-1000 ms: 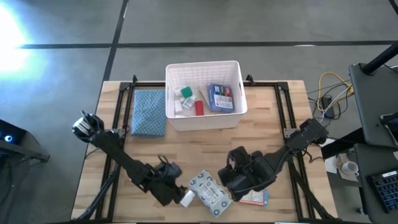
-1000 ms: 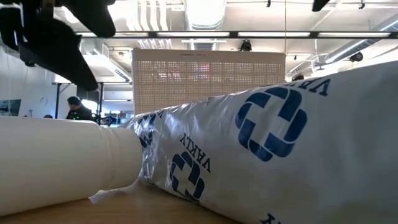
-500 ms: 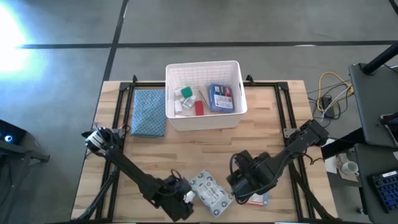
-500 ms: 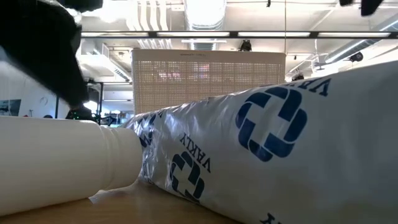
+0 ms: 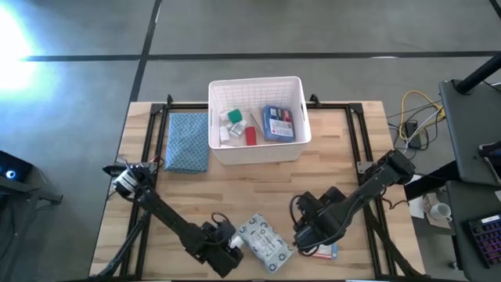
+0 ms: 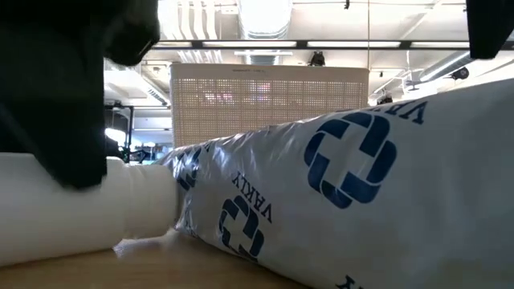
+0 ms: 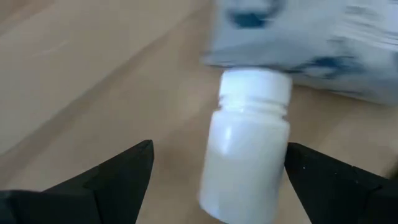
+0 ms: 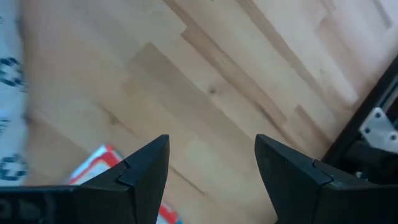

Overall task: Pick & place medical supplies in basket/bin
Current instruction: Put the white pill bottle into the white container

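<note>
A white pill bottle (image 7: 245, 149) lies on its side near the table's near edge, its cap end against the grey-white packet (image 5: 264, 243). My left gripper (image 7: 219, 148) is open and low over the bottle (image 5: 235, 244), one finger on each side of its body. In the low view its dark bulk (image 6: 56, 80) covers part of the bottle (image 6: 136, 209). My right gripper (image 8: 211, 149) is open above bare wood, beside the white-red box (image 8: 93, 165) lying flat by the packet (image 8: 9, 93). The white bin (image 5: 301, 141) holds a green-capped bottle (image 5: 233, 116), a red tube (image 5: 250, 135) and a blue pouch (image 5: 278, 123).
A blue patterned cloth (image 5: 188, 141) lies left of the bin. Bare wood stretches between the bin and the near items. The packet (image 6: 337, 185) fills much of the low view, and the bin's lattice wall (image 6: 269, 100) stands behind it. Black frame rails (image 5: 149, 149) run along the table's sides.
My left gripper has moved toward the near edge and down, so its fingers now stand on either side of the white bottle; in the low view its dark bulk has dropped in front of the bottle. My right gripper has shifted slightly to the right, by the white-red box.
</note>
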`<state>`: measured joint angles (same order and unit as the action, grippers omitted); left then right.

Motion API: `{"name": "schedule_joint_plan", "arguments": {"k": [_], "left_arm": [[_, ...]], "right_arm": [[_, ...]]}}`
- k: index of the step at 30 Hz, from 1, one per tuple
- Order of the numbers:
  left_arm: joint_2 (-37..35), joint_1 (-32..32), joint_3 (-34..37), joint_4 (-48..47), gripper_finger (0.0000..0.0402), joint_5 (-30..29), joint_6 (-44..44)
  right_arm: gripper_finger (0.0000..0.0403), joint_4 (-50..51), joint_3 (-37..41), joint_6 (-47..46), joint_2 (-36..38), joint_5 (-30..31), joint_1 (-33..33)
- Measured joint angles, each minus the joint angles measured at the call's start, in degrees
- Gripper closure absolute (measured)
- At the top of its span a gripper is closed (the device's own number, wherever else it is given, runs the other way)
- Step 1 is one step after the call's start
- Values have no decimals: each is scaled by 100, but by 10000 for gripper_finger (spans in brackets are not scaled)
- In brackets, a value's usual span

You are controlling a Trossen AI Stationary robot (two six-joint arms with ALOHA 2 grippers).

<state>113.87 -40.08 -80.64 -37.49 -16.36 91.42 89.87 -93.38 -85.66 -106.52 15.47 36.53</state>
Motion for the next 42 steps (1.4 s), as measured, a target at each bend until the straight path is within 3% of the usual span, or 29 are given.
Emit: {"name": "schedule_joint_plan", "arguments": {"k": [6,15,22,27,32,35,38,42], "left_arm": [[30,5,2,-176,63,-8,508],[30,205,2,-491,75,-50,10],[30,329,2,-1031,149,32,-362],[-42,355,4,-1744,213,481,-702],[-696,337,7,-2034,236,488,-702],[-1371,275,-118,-2000,229,-171,-676],[-2186,200,-346,-1912,216,-1899,-939],[-3157,407,-543,-1715,219,-3992,-2027]], "right_arm": [[177,-18,277,323,-2,72,-2],[177,-31,286,472,5,125,34],[190,-22,286,-206,44,282,274],[197,9,286,-919,46,517,464],[198,15,286,-1789,99,926,655],[198,12,286,-2272,155,1284,772],[198,15,286,-2720,228,1728,862],[198,-15,258,-2965,263,2106,909]]}}
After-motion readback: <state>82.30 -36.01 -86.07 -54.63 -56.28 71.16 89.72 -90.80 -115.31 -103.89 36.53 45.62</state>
